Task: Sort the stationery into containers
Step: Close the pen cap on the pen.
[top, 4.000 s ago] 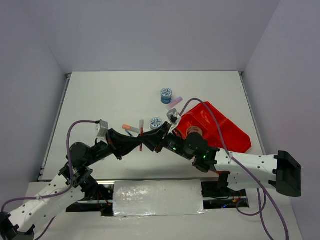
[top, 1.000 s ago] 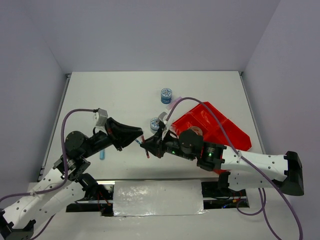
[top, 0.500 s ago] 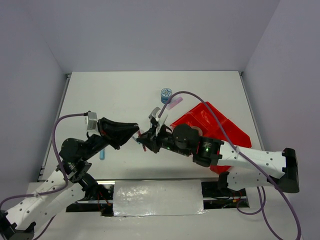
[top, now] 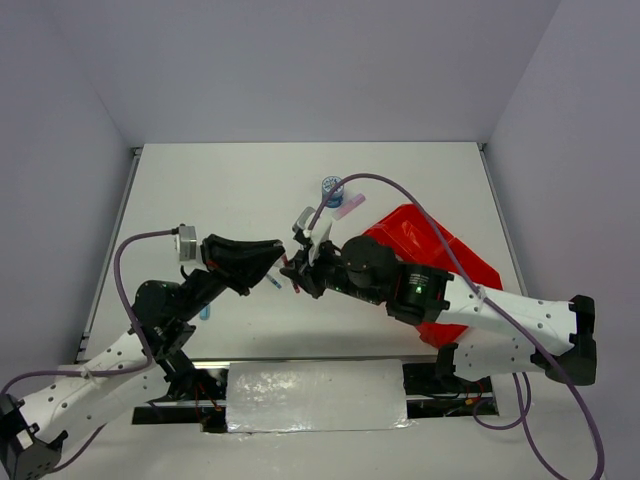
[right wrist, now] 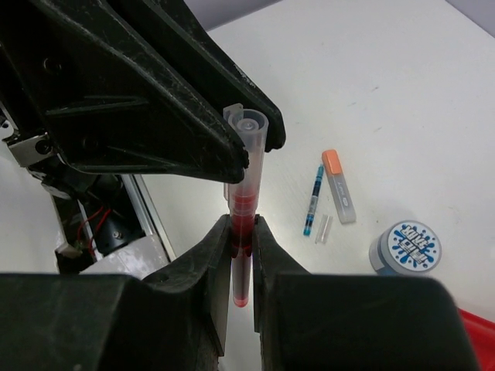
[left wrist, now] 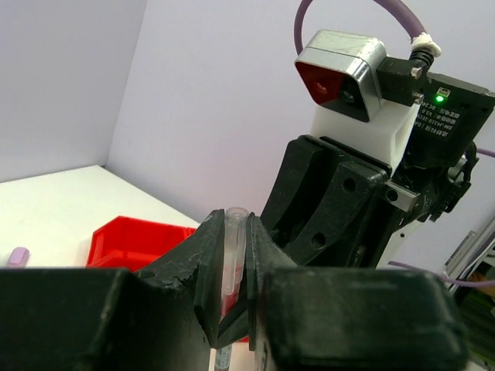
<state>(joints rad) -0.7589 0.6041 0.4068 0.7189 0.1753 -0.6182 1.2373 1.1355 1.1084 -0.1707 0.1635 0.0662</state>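
Red pen [right wrist: 245, 193], clamped in right gripper [right wrist: 241, 232], cap in left gripper [left wrist: 231, 247]

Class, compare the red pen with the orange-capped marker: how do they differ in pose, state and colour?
The red pen is clamped off the table by the left gripper and right gripper; the orange-capped marker lies flat on it, untouched. The pen's cap is clear; the marker's orange. Both are slim sticks.
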